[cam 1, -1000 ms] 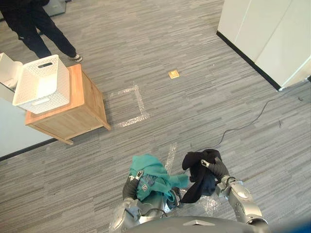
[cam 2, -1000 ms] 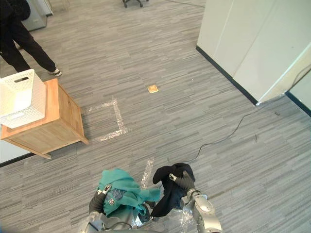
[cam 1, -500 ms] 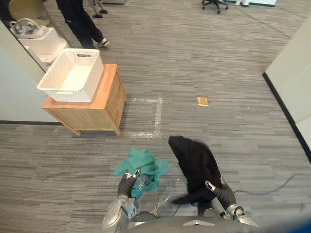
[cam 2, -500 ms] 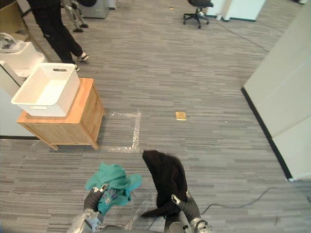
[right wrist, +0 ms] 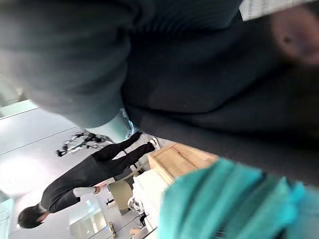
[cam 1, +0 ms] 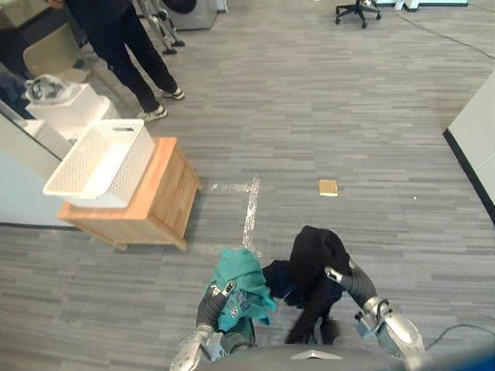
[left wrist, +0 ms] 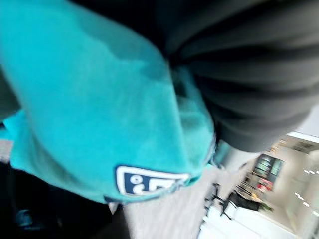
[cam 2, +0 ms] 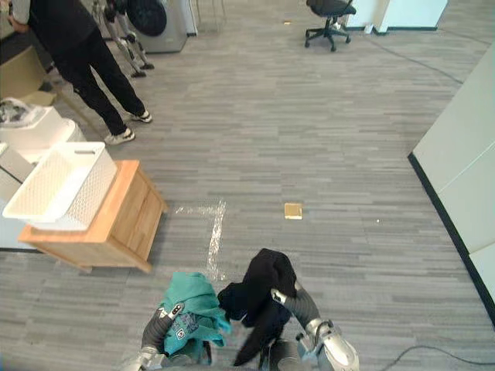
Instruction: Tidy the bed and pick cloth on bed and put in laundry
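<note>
My left hand [cam 1: 209,304] is low in the left eye view, shut on a bunched teal cloth [cam 1: 238,283] with a dark blue patch [left wrist: 149,180]. Beside it my right hand [cam 1: 346,278] is shut on a black cloth [cam 1: 312,259] that is heaped over it and hangs down toward the floor. The two cloths touch in the middle. The fingertips of both hands show. A white perforated laundry basket [cam 1: 136,162] stands on a wooden cabinet [cam 1: 158,207] ahead to the left, well apart from both hands.
A person in dark clothes [cam 1: 124,46] stands behind the cabinet, by a white unit [cam 1: 66,108]. Tape lines [cam 1: 249,212] and a small tan square [cam 1: 328,187] mark the grey floor. A washing machine [cam 2: 155,19], an office chair [cam 1: 357,9] and a white wall [cam 1: 476,147] edge the room.
The view has swung round, so the cabinet and basket sit differently in the picture. The black cloth, flung up half a second ago, has dropped back over my right hand beside the teal cloth.
</note>
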